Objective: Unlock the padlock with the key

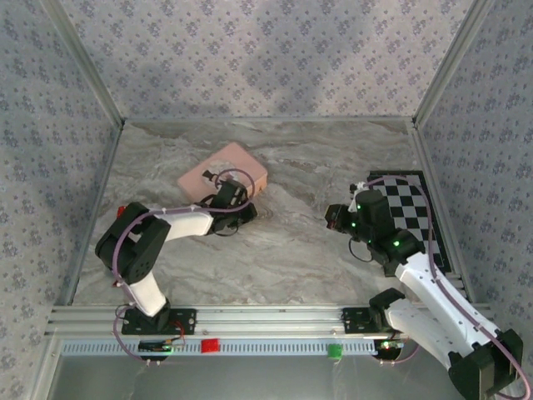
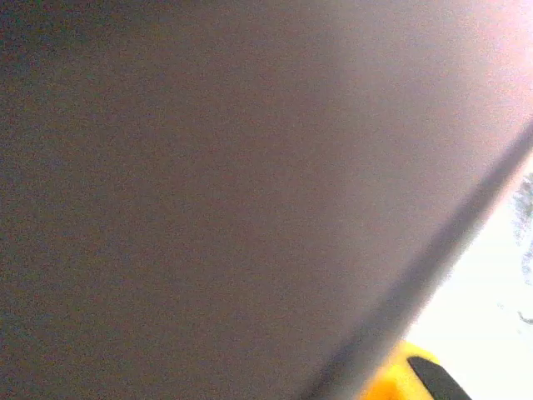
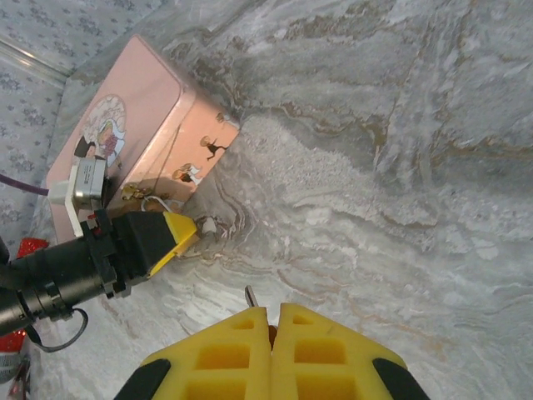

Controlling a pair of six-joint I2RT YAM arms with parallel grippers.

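Right wrist, key (image 3: 249,297) pointing toward tin (image 3: 141,117)

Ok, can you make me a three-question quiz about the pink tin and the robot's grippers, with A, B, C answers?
1. Where is the pink tin? A on a chair; B on the table beside the left gripper; C hanging on the wall.
2. What colour are the fingers of the right gripper? A yellow; B blue; C green.
3. How are those fingers? A spread wide; B wrapped round the tin; C pinched shut on the key.
Answers: B, the tin lies on the marble top by that gripper; A, both fingers are bright yellow; C, they press together with the key's metal tip poking out.
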